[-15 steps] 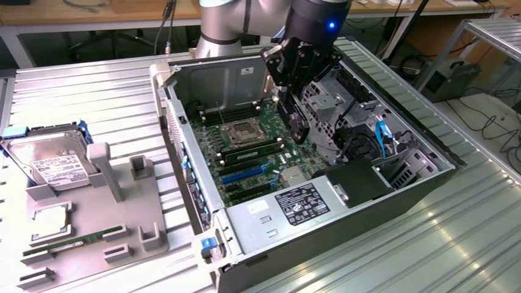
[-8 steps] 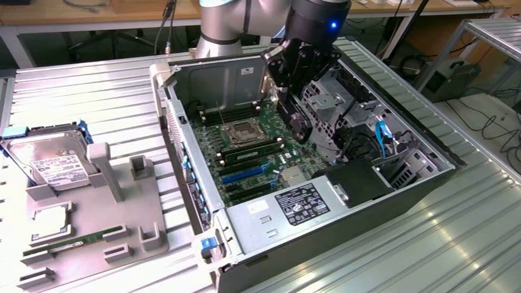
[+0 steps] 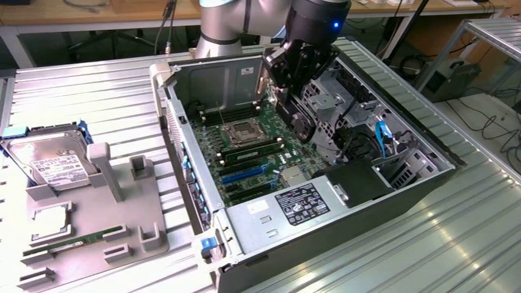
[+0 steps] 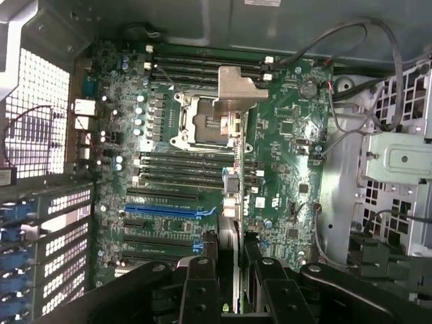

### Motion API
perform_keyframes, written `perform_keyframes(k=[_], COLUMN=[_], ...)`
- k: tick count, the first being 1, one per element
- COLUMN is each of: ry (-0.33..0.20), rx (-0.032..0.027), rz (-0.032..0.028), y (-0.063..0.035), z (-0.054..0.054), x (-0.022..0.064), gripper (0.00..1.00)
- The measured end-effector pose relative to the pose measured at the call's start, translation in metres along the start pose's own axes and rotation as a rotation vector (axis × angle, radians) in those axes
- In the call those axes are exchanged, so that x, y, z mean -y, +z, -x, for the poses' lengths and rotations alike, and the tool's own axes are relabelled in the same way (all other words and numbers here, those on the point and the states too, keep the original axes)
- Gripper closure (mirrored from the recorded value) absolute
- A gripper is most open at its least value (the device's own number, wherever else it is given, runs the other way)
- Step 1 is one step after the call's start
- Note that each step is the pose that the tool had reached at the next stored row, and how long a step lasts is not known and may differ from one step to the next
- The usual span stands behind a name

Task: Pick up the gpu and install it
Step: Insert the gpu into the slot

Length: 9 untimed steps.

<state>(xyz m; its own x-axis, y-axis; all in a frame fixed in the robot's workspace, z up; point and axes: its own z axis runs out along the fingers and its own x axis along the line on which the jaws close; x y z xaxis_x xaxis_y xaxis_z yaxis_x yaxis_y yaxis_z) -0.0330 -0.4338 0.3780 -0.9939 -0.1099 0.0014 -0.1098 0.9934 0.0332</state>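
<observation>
Hanging over the open computer case (image 3: pixel 192 183), the gripper (image 3: pixel 294 82) has its jaws pinched onto the gpu (image 4: pixel 237 94). In the wrist view the card stands edge-on between the black fingers (image 4: pixel 202 270). Its silver-beige bracket sits at the far end, above the motherboard (image 4: pixel 290 135) and near the CPU socket (image 4: pixel 206 121). Whether the card touches the board cannot be told.

The case lies on its side on a ribbed metal table (image 3: pixel 82 91) that catches bright reflections. On the exterior view's left, a grey fixture tray (image 3: pixel 106 213) rests on the same table. It carries a hard drive (image 3: pixel 53 162) with a white label, a square processor (image 3: pixel 50 218) and a green RAM stick (image 3: pixel 73 239). Behind the table run wooden workbenches (image 3: pixel 82 12). On the exterior view's right, a metal rack (image 3: pixel 488 30) stands over a dark box (image 3: pixel 452 76), and loose cables (image 3: pixel 488 122) lie on the pale floor.
</observation>
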Motion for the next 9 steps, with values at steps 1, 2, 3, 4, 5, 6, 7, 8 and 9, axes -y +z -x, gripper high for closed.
perform_keyframes(k=[1, 2, 3, 4, 5, 6, 7, 8, 9], ry=[-0.017, -0.032, -0.053, -0.068, -0.082, -0.094, -0.105, -0.115, -0.124], rx=[-0.0005, -0.0010, -0.0017, -0.0022, -0.0027, -0.0031, -0.0035, -0.0038, -0.0040], rz=[0.0000, 0.0001, 0.0000, 0.0000, 0.0000, -0.0001, -0.0001, -0.0001, -0.0001], y=[0.0000, 0.0001, 0.0001, 0.0000, 0.0001, 0.0001, 0.0001, 0.0001, 0.0001], z=[0.0000, 0.0000, 0.0000, 0.0000, 0.0000, 0.0000, 0.0000, 0.0000, 0.0000], x=[0.0000, 0.0000, 0.0000, 0.0000, 0.0000, 0.0000, 0.0000, 0.0000, 0.0000], gripper=[0.74, 0.74, 0.74, 0.74, 0.74, 0.74, 0.74, 0.74, 0.74])
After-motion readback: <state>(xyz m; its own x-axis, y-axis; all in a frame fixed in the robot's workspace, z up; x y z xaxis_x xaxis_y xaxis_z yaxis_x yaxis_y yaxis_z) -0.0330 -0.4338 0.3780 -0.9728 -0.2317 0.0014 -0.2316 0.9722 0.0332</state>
